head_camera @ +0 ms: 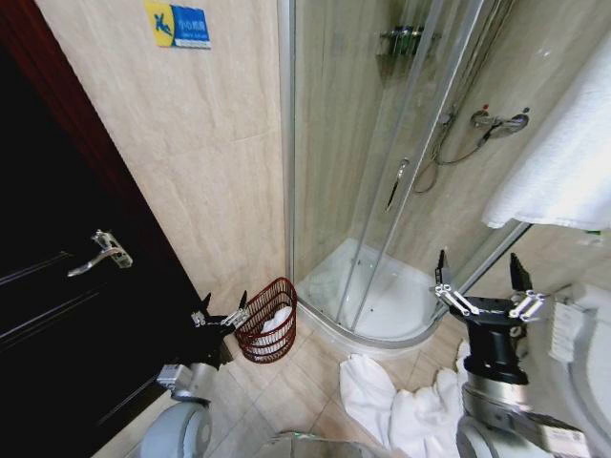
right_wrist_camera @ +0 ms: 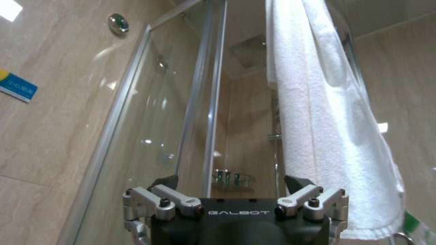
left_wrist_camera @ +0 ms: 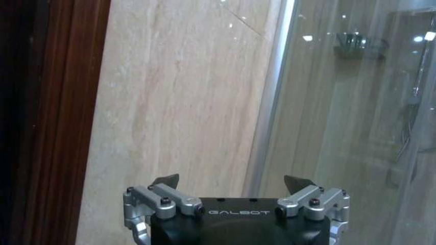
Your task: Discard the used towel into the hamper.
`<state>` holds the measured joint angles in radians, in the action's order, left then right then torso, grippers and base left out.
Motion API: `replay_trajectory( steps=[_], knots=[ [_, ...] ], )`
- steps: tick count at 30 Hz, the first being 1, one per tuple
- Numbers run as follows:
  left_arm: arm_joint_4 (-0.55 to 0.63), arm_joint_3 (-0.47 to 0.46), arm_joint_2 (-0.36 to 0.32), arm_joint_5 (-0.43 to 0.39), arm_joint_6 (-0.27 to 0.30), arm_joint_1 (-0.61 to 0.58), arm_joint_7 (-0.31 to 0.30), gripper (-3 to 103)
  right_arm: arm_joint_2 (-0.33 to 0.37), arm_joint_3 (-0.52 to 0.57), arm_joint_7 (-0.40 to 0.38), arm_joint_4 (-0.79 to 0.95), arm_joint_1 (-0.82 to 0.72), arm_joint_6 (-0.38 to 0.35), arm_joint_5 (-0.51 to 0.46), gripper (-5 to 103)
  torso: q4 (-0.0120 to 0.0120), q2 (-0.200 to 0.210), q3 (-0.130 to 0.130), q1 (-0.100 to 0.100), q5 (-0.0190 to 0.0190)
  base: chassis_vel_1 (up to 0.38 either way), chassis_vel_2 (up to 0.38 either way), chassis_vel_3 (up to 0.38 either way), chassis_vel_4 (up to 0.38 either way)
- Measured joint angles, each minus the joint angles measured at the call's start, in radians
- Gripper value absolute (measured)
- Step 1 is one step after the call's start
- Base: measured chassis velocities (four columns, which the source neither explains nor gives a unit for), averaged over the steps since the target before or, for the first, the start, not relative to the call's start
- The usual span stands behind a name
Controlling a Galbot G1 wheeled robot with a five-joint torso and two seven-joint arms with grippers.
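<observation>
The hamper [head_camera: 268, 322], a dark red open-weave basket, stands on the floor against the tiled wall beside the shower, with something white inside it. A crumpled white towel [head_camera: 382, 401] lies on the floor tiles in front of the shower tray. My left gripper [head_camera: 224, 300] hangs open and empty just left of the hamper's rim; in the left wrist view the left gripper [left_wrist_camera: 232, 181] faces the tile wall. My right gripper [head_camera: 477, 263] is open and empty, raised above the floor towel; the right gripper [right_wrist_camera: 232, 181] points upward.
A glass shower enclosure [head_camera: 382, 162] fills the middle, with its white tray [head_camera: 401, 296] below. A clean white towel [head_camera: 563, 162] hangs at the right, also seen as the hanging towel [right_wrist_camera: 320, 112]. A dark door [head_camera: 67, 315] with a lever handle [head_camera: 100, 252] is at left.
</observation>
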<state>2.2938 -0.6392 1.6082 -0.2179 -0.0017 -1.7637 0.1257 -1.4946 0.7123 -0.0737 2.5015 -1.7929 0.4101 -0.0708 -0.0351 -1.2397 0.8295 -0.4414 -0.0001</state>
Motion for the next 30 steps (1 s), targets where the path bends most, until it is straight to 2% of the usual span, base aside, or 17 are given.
replay_trajectory(
  steps=[6,13,30],
  knots=[
    [0.000,0.000,0.000,0.000,0.000,0.000,0.000,100,-0.016,0.003,-0.003,0.000,-0.001,0.000,-0.002,100,-0.0001,0.000,0.000,0.000,0.0001,-0.041,-0.041,0.056,0.059],
    [0.000,0.000,0.000,0.000,0.000,0.000,0.000,100,0.003,0.062,-0.004,-0.001,0.002,-0.013,-0.038,100,0.0001,0.000,0.000,0.000,0.0000,-0.071,-0.084,0.064,0.074],
    [0.000,0.000,0.000,0.000,0.000,0.000,0.000,100,-0.008,0.059,-0.005,-0.002,-0.002,-0.004,-0.029,100,-0.0001,0.000,0.000,0.000,0.0002,-0.138,-0.132,0.130,0.133]
  ],
)
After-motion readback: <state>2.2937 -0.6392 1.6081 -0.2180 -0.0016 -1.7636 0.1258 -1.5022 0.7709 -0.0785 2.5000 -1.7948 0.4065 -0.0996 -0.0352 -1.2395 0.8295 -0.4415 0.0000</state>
